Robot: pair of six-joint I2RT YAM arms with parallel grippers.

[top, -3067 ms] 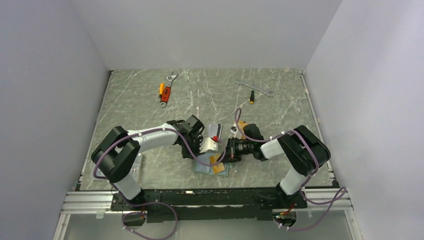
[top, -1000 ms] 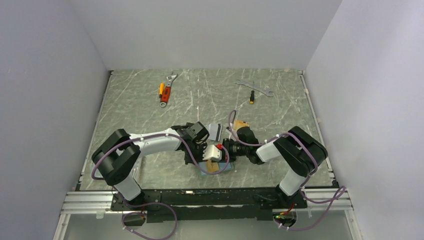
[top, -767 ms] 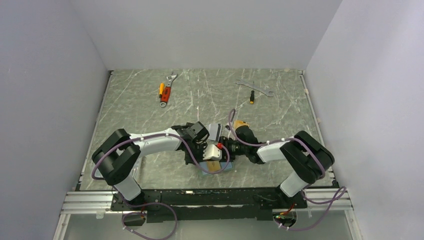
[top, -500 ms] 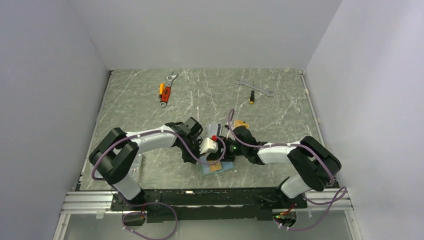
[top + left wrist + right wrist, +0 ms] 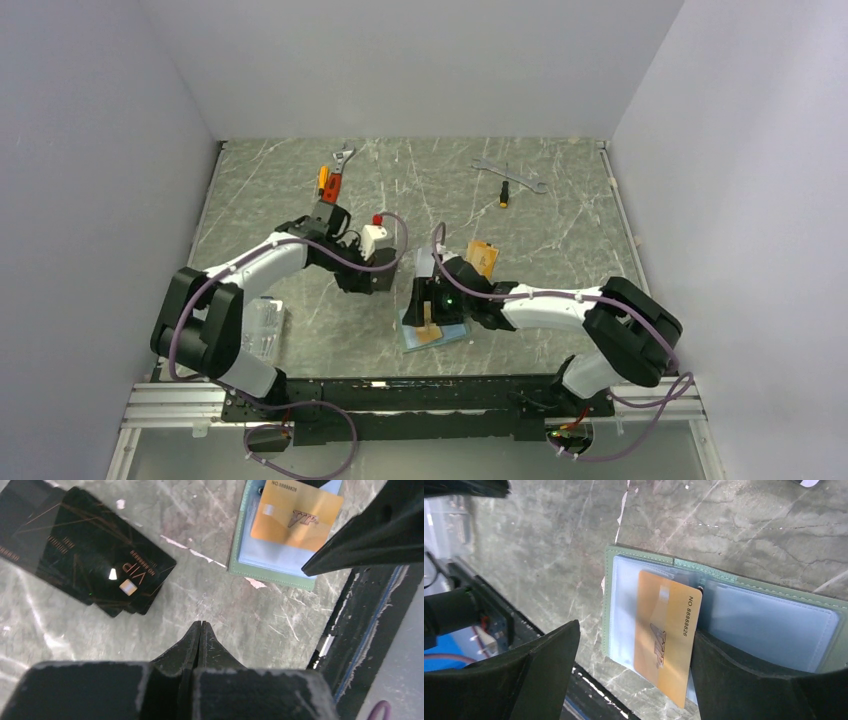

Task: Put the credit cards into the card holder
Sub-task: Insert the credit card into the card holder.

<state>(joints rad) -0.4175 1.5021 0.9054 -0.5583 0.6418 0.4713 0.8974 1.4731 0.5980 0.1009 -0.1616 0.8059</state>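
Two orange-gold cards are in sight. One orange-gold card (image 5: 665, 632) lies face up on the left half of the open card holder (image 5: 769, 625), over its pale blue inside; whether it sits in a pocket cannot be told. The holder lies flat at 6 o'clock of the table (image 5: 570, 230), near the front edge. The second orange-gold card (image 5: 482, 258) lies on the table at 1 o'clock from the holder, apart from it. The right gripper (image 5: 634, 630) stands over the holder with its jaws wide, one finger on each side of the card, holding nothing; the right finger is at the card's edge, but contact cannot be told. The left gripper (image 5: 200, 626) has its jaws pressed together with nothing between them, over bare table at 10 o'clock from the holder. Several black cards (image 5: 95, 565) lie fanned at 1 to 2 o'clock from its tips. An adjustable wrench (image 5: 333, 176) lies at 11 o'clock of the table, a plain wrench (image 5: 510, 175) and a screwdriver (image 5: 503, 194) at 1 o'clock.
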